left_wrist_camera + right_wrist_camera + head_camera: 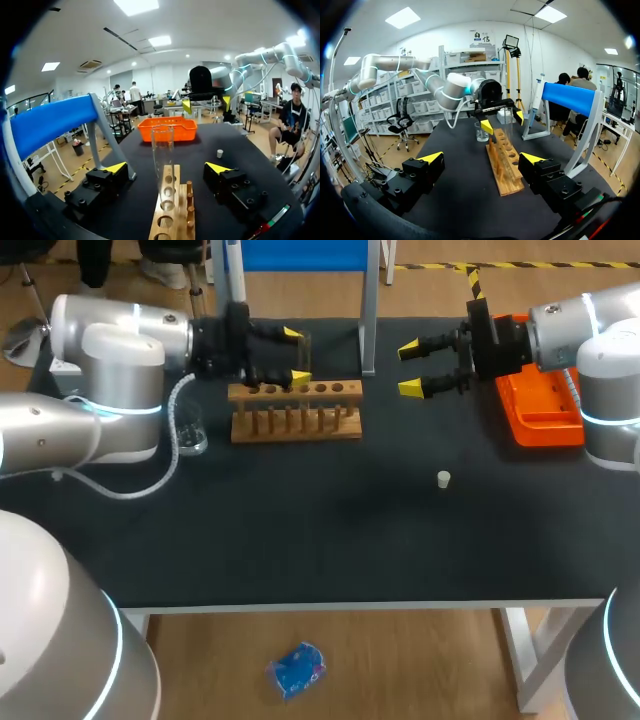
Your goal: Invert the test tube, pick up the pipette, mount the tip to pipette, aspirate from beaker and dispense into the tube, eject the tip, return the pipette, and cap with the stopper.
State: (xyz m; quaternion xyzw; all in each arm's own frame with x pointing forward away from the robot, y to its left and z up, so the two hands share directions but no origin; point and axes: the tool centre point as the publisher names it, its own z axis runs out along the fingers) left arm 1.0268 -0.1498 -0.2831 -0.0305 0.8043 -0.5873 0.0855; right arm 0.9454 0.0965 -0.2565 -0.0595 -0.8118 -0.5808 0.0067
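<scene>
Now our left pincer (167, 167) gapes around the test tube (163, 150); right pincer (481, 158) wide, empty.
Closing off-centre, we could jam it in the rack (295, 425).

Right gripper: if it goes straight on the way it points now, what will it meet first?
Probably the near end of the wooden rack; height is unclear, so the right gripper could pass above it.
</scene>
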